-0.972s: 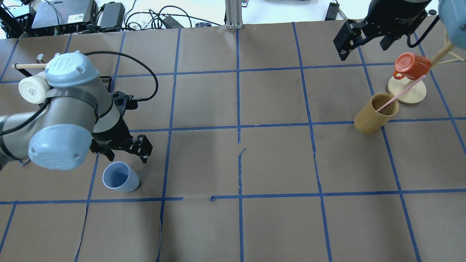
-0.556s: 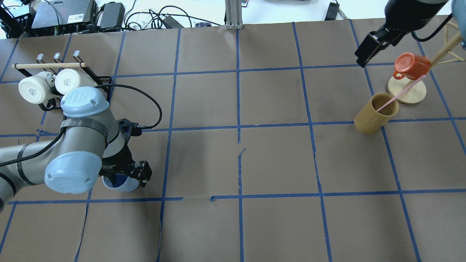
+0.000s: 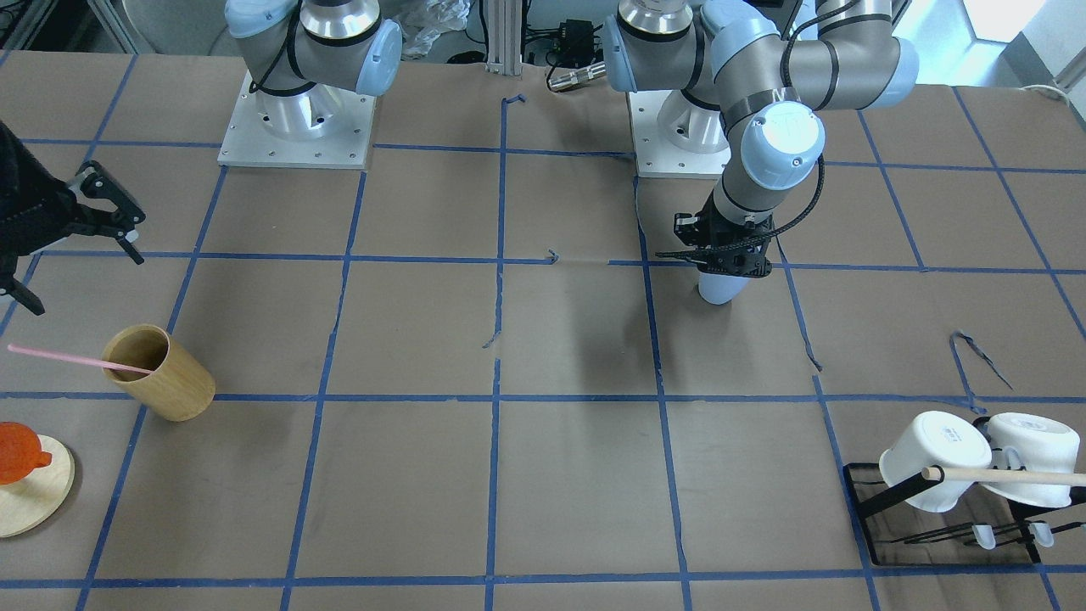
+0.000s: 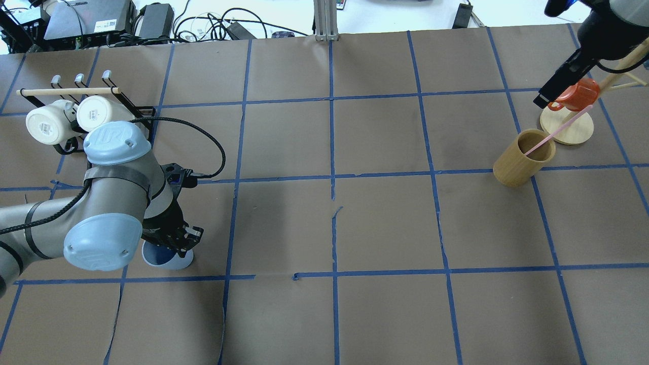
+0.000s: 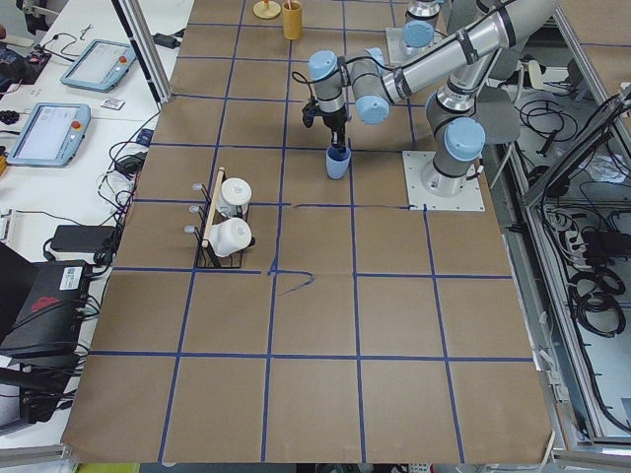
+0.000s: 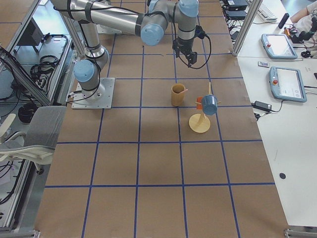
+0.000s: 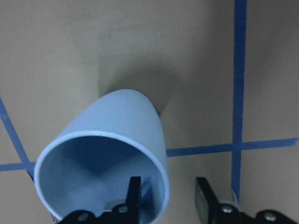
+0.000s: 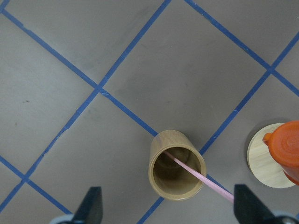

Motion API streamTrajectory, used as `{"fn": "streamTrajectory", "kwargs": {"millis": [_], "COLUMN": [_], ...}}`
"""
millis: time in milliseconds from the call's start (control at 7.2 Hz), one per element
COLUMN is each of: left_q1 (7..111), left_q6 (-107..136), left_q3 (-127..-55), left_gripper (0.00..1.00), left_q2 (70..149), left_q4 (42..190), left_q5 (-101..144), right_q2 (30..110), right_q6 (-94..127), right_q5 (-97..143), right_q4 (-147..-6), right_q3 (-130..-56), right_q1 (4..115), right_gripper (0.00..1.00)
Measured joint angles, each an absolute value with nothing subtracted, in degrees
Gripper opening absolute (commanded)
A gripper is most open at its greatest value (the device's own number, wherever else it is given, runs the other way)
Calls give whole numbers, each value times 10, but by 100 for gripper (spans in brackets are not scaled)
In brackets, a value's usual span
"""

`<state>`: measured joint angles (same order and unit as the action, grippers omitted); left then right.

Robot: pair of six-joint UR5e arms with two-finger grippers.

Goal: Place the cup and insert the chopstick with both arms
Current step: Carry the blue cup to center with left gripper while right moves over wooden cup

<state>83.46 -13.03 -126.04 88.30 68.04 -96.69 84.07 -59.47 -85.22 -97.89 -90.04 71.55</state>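
The light-blue cup [image 4: 175,259] stands upright on the table's left side; it also shows in the front view [image 3: 719,288] and the left wrist view [image 7: 117,140]. My left gripper [image 7: 168,200] is closing and straddles the cup's rim, one finger inside and one outside, with a gap to the wall. The pale pink chopstick [image 4: 557,129] leans in the tan wooden cup [image 4: 514,165] at the right. My right gripper [image 8: 169,207] is wide open and empty, high above that wooden cup [image 8: 176,165] and the chopstick [image 8: 201,176].
A black rack with two white mugs [image 4: 66,119] and a wooden rod stands at the far left. An orange mug [image 4: 578,94] hangs on a wooden stand with a round base [image 4: 578,134] just behind the wooden cup. Blue tape lines grid the brown table.
My left gripper has moved from behind the blue cup down over its rim. My right arm has swung right, toward the wooden cup and the stand.
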Motion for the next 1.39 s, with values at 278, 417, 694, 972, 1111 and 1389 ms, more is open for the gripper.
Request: {"fn": "streamTrajectory", "kwargs": {"millis": [278, 417, 694, 972, 1111, 1389], "left_q1": [848, 870, 956, 1065, 1110, 1178], "left_q6": [-67, -17, 71, 143, 162, 171], "left_q3": [-1215, -1174, -1112, -1087, -1083, -1080], "left_gripper": [0, 0, 0, 0, 0, 0], "left_q2": [893, 903, 934, 968, 981, 1003], "left_q4": [669, 688, 714, 714, 712, 706], "left_q5": [-951, -916, -853, -811, -804, -801], "right_q2": [819, 807, 798, 793, 786, 780], "right_q6": [-722, -778, -846, -927, -975, -1027], "right_q5": [-855, -856, -853, -848, -846, -846], "right_q4": [-986, -987, -996, -1026, -1039, -1050], "right_q3": [-902, -904, -927, -941, -943, -944], "right_q1": [702, 687, 651, 637, 636, 636], "right_gripper": [100, 100, 100, 100, 100, 100]}}
